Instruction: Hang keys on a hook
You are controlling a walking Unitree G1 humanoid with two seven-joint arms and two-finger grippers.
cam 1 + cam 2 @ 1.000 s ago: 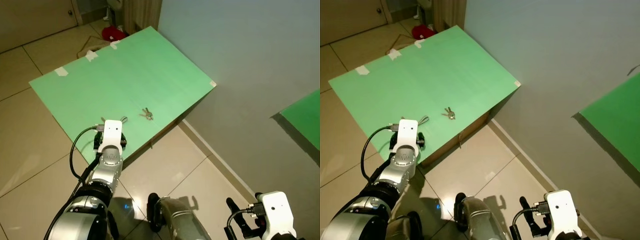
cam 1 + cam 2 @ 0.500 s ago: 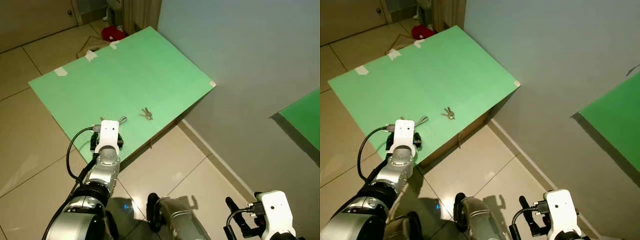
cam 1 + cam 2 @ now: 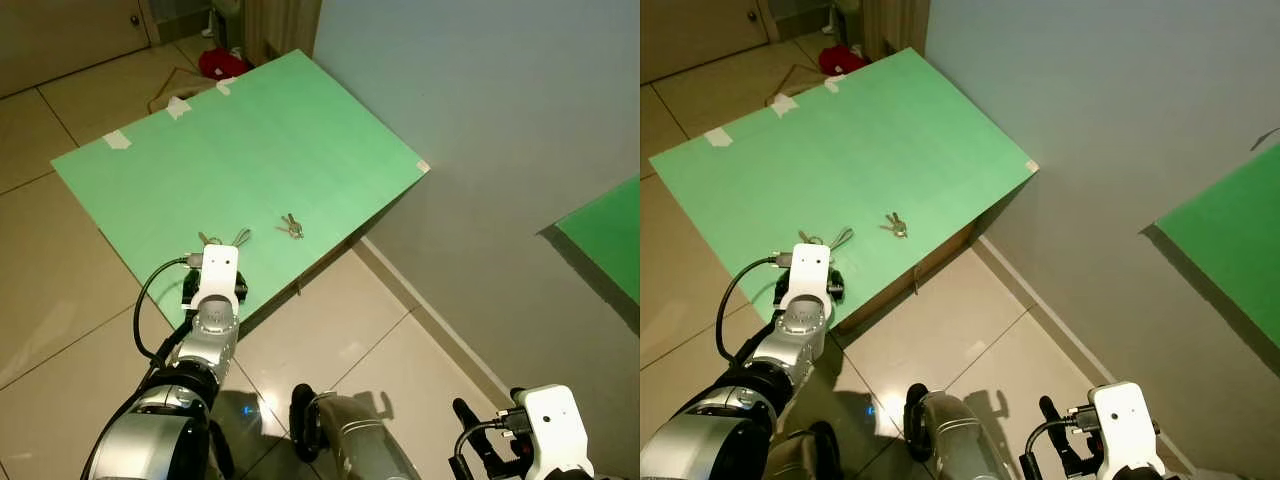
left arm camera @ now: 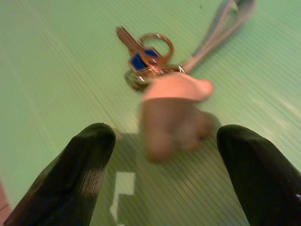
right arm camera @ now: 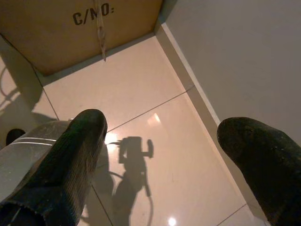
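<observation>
the left gripper [image 4: 160,155] hovers low over the near edge of the green board [image 3: 300,130], fingers [image 4: 84,165] spread apart with nothing between them. just ahead of it lie the keys [image 4: 146,59]: a key with a blue head on rings, a grey strap [image 4: 221,26] and a blurred pinkish tag [image 4: 176,113] that sits in front of the open fingers. a second small key bunch [image 3: 292,227] lies further along the board, apart from the first. the right gripper [image 5: 164,155] hangs high over the tiled floor [image 5: 141,94] beside the wall, fingers wide open and empty, near a cardboard box [image 5: 70,28].
</observation>
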